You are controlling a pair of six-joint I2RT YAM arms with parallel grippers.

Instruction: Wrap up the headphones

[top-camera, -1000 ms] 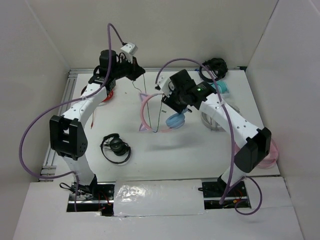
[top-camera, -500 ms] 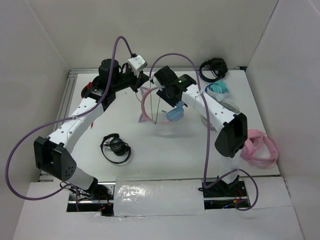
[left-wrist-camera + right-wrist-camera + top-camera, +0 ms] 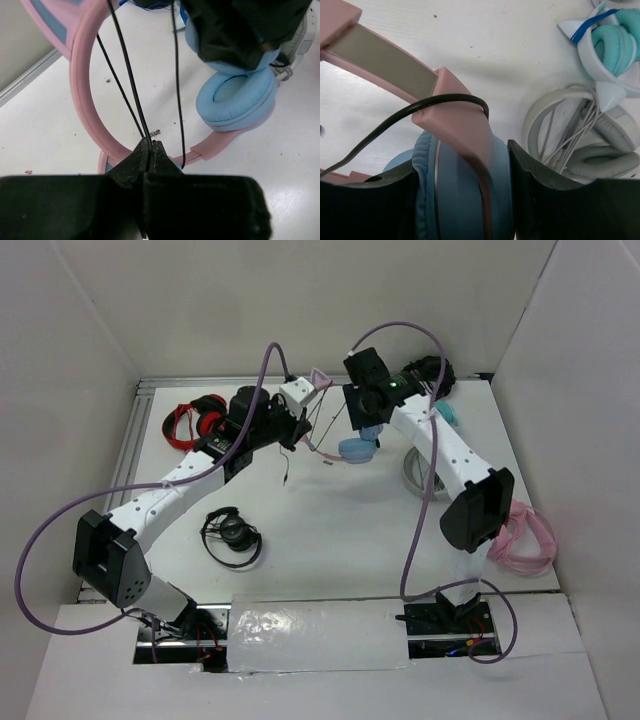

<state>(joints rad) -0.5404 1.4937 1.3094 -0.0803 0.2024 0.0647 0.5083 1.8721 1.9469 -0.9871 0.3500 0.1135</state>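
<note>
The headphones (image 3: pixel 352 448) have a pink headband (image 3: pixel 82 95) with cat ears and light blue ear cups (image 3: pixel 235 100). They hang above the table at the back middle. My right gripper (image 3: pixel 368 425) is shut on one ear cup (image 3: pixel 465 195), with the pink band arm (image 3: pixel 455 120) rising between its fingers. My left gripper (image 3: pixel 297 423) is shut on the thin black cable (image 3: pixel 125 70), pinched at the fingertips (image 3: pixel 150 147). The cable runs up across the headband loop, with another strand (image 3: pixel 176 85) beside it. A loose cable end (image 3: pixel 285 468) dangles below the left gripper.
Red-and-black headphones (image 3: pixel 195 422) lie at the back left. Small black headphones (image 3: pixel 232 533) lie front left. All-pink headphones (image 3: pixel 525 538) lie at the right edge. White-and-teal cat-ear headphones (image 3: pixel 607 42), grey-white headphones (image 3: pixel 590 135) and a black pair (image 3: pixel 432 370) sit at the back right.
Both grippers moved to the right with the headphones. The left gripper swung right, drawing the cable across the headband. The headphones turned, ear cup still under the right gripper.
</note>
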